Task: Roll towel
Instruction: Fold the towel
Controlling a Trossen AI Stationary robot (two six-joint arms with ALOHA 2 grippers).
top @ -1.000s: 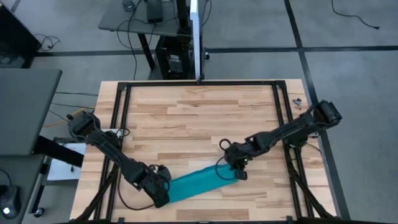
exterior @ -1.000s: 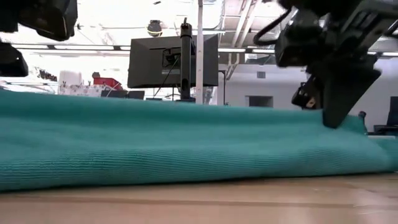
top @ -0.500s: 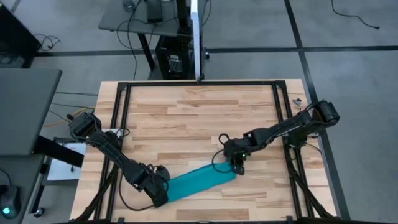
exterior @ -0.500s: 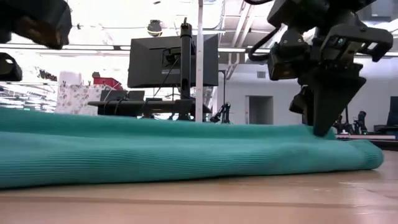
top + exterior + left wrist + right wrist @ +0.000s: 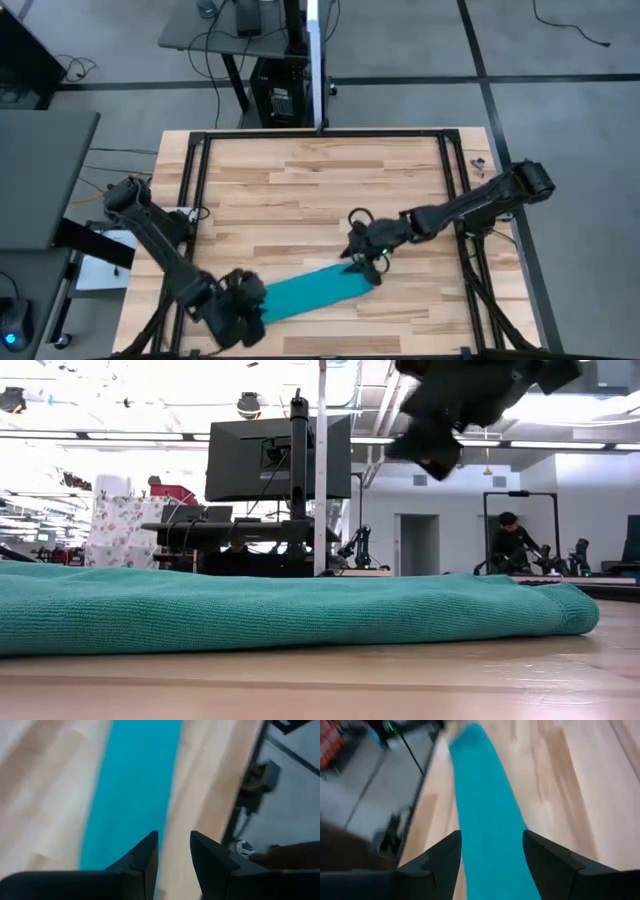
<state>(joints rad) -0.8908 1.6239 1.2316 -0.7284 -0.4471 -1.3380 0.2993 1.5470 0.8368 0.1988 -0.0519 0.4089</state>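
2 grippers' jaws gape empty above the ribbed teal towel (image 5: 312, 291), a long soft roll on wood.

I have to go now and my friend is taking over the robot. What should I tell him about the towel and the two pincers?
Left pincer: open, empty, above the towel's left end at the table's front edge.
Right pincer: open, empty, raised over the towel's right end.
Towel: a long, narrow teal strip lying slanted across the front of the wooden table. Neither pincer touches it.
Done: the towel looks gathered lengthwise into a flat band. Whether that is a true roll or just a fold I cannot tell from these views.
Left: probably check the band is tight and even; if not, grip it again and roll further.
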